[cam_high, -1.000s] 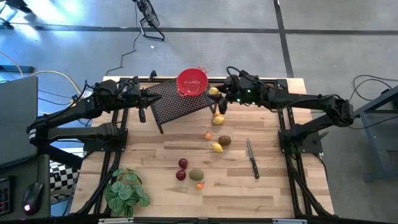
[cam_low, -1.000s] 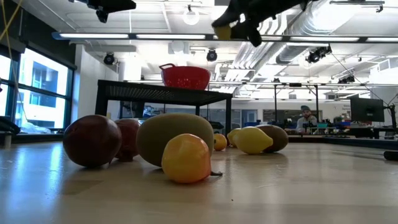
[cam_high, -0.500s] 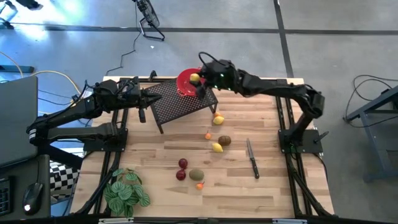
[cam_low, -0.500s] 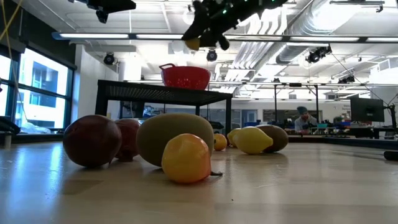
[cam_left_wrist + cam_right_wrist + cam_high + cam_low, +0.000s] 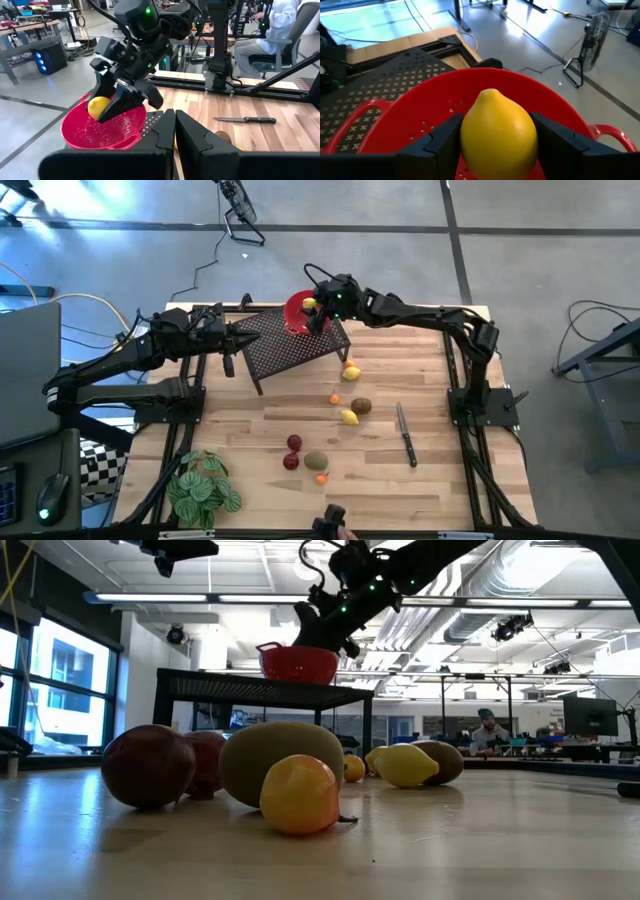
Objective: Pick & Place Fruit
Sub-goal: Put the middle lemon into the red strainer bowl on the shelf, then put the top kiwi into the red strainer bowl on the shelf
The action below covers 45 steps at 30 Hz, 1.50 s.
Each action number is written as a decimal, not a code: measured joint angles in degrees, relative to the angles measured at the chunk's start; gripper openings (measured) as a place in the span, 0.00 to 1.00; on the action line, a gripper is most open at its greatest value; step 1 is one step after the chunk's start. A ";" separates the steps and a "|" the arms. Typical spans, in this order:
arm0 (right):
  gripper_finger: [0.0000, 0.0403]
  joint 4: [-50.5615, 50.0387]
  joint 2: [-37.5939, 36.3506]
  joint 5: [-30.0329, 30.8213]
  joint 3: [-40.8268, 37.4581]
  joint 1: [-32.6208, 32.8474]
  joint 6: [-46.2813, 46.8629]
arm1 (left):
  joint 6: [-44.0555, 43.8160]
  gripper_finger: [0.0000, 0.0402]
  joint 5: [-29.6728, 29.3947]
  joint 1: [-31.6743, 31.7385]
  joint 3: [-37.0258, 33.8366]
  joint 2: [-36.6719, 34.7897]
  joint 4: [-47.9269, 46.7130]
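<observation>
right gripper (image 5: 311, 307) is clamped on the lemon (image 5: 498, 131) directly above the red bowl (image 5: 415, 117) — bowl lies straight below its fingers — while left gripper (image 5: 174, 131), closed and empty, waits alongside at the black rack (image 5: 290, 345).

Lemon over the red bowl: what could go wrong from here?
1. The right gripper holds the lemon over the red bowl near one side; released off-centre, it might bounce out.
2. The bowl sits near the edge of the black mesh stand; a nudge from the fingers could push it off.
</observation>
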 joint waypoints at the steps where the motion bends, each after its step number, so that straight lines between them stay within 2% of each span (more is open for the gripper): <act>1: 0.51 0.00 0.00 -0.50 0.00 -0.24 -0.26 | 0.11 0.02 0.00 0.02 0.00 0.00 0.00; 4: 0.51 0.11 0.00 -0.57 -0.01 -0.34 -1.57 | 0.24 0.02 -0.03 0.01 0.00 0.00 -0.02; 12: 0.63 -0.04 -0.03 -2.55 0.00 -0.34 -2.13 | 0.40 0.02 -0.15 0.01 0.00 0.00 0.00; 19: 0.62 0.13 -1.06 -3.34 -0.02 -0.28 -5.02 | 0.40 0.02 -0.13 0.01 0.00 0.00 -0.01; 25: 0.57 0.19 -6.79 -3.26 0.01 0.43 -6.54 | 0.40 0.02 -0.13 0.01 0.00 0.00 -0.02; 31: 0.46 -9.73 -12.71 -3.16 0.07 1.23 -9.89 | 0.42 0.02 -0.11 0.02 0.00 0.00 -0.85; 38: 0.21 -28.78 -14.14 -3.64 -0.13 -0.11 -10.67 | 0.42 0.02 -0.06 0.02 0.00 0.00 -0.97; 42: 0.04 -26.12 -14.29 -6.87 -5.90 -0.65 -8.66 | 0.42 0.02 0.09 0.01 0.00 0.00 -2.03; 45: 0.01 -20.81 -15.16 -7.77 -13.52 -0.60 -5.89 | 0.42 0.02 0.07 0.00 0.00 0.00 -2.62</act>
